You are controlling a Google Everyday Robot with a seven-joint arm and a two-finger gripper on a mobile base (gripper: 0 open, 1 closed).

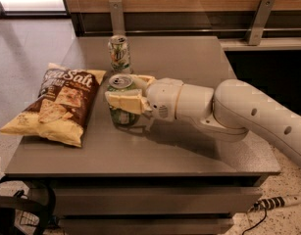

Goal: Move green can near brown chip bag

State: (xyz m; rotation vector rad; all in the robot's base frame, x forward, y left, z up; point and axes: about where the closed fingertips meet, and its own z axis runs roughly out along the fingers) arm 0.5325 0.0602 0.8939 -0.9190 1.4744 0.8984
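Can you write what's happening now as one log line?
tool: opening around green can | where: beside chip bag, not touching

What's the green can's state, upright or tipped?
Upright. The green can stands base down on the table, silver top facing up, with the gripper opening around its body, beside the brown chip bag.

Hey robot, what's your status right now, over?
Status: gripper opening around green can. Close beside it, not touching: brown chip bag. Behind: white can, out of the path.
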